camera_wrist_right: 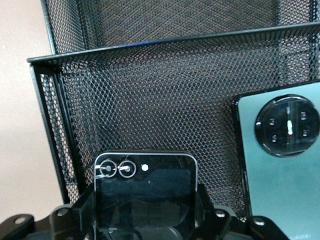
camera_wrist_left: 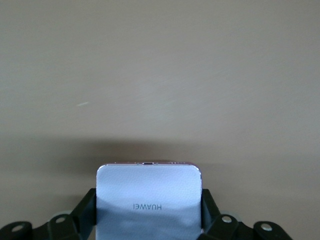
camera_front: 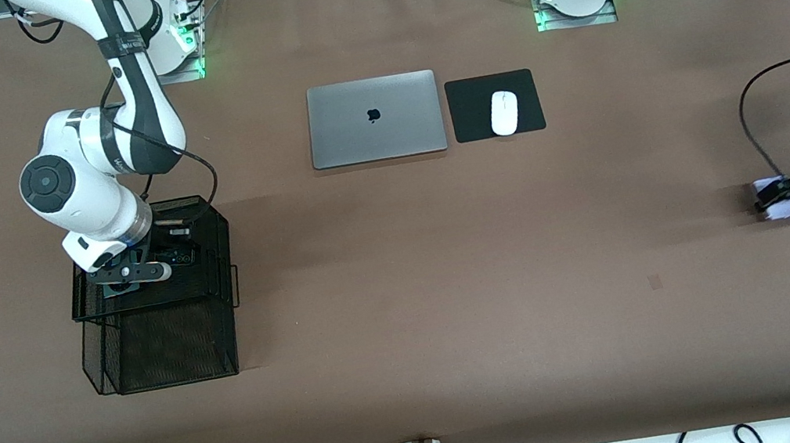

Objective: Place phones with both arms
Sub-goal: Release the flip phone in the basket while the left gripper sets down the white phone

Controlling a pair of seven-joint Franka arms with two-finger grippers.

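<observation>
A small squarish pale lilac phone sits low over the brown table at the left arm's end. My left gripper is shut on it, one finger on each side edge. My right gripper is inside the upper tier of a black mesh tray, shut on a small squarish black phone with two small lens rings. A long light teal-green phone with a round camera ring lies flat in the tray beside it.
A closed silver laptop lies mid-table near the arm bases, beside a white mouse on a black pad. The tray's lower tier juts toward the front camera. Cables run along the table's front edge.
</observation>
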